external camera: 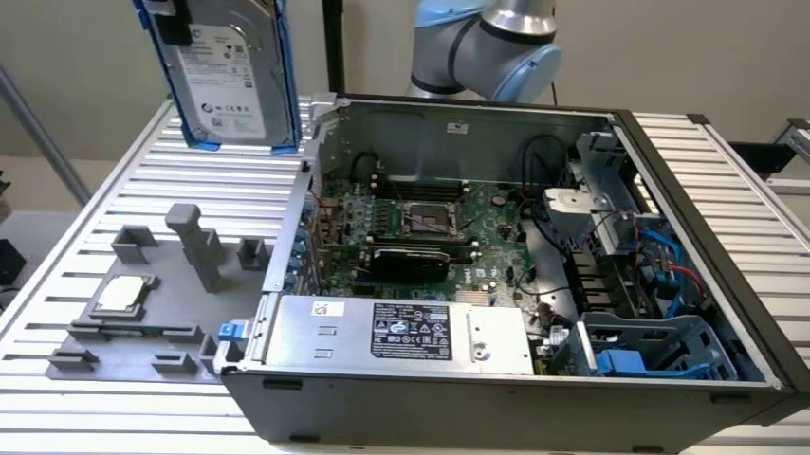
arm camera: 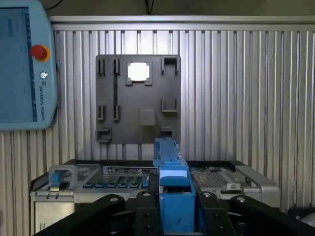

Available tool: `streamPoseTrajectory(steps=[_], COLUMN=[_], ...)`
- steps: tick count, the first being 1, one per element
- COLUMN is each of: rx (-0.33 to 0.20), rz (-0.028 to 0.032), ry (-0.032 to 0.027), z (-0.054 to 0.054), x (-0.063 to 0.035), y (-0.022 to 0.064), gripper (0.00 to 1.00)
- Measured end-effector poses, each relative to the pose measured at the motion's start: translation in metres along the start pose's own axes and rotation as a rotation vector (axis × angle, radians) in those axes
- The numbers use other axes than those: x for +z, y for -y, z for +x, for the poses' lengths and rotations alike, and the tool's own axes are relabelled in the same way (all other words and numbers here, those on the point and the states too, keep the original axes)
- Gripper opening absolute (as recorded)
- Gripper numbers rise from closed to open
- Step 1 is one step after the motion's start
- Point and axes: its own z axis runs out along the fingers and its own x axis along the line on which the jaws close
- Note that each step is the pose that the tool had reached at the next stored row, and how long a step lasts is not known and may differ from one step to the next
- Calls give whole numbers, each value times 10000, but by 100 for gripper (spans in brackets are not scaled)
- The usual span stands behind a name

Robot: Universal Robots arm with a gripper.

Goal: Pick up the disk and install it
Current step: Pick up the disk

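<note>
The disk (external camera: 228,81), a silver-grey drive with a white label and blue carrier rails, hangs upright in the air at the exterior view's upper left. It is above the slatted table and just outside the left wall of the open computer case (external camera: 506,417). In the wrist view the disk (arm camera: 170,162) appears edge-on as a blue rail. My gripper (arm camera: 174,199) is shut on it, with a black finger (arm camera: 145,211) pressed on each side. Inside the case, a blue drive cage (external camera: 658,346) sits at the exterior view's lower right.
A grey fixture plate (external camera: 139,313) with upright posts and a small silver chip (external camera: 123,292) lies on the table left of the case. A silver power supply (external camera: 405,330) fills the case's front. A teach pendant (arm camera: 22,64) lies on the table beside the plate. The robot arm (external camera: 487,47) rises behind the case.
</note>
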Motion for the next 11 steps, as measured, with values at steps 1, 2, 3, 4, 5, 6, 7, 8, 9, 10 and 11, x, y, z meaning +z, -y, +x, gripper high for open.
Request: streamPoseTrajectory(steps=[1, 2, 3, 4, 5, 6, 7, 8, 9, 10, 11], rx=[-1, 0, -1, -1, 0, -1, 0, -1, -2, 0, -1], rz=[0, 0, 1, 1, 0, 0, 0, 1, -1, -1, 0], ry=[0, -1, 1, 0, 0, 0, 0, 1, -1, -1, -1], z=[13, 41, 69, 84, 99, 132, 149, 167, 184, 202, 221], x=[-6, -17, -25, -29, -32, -38, -41, -43, -46, -48, -50], y=[44, 137, 228, 272, 317, 409, 456, 504, 549, 594, 641], gripper=[0, 0, 0, 0, 0, 0, 0, 0, 0, 0, 0])
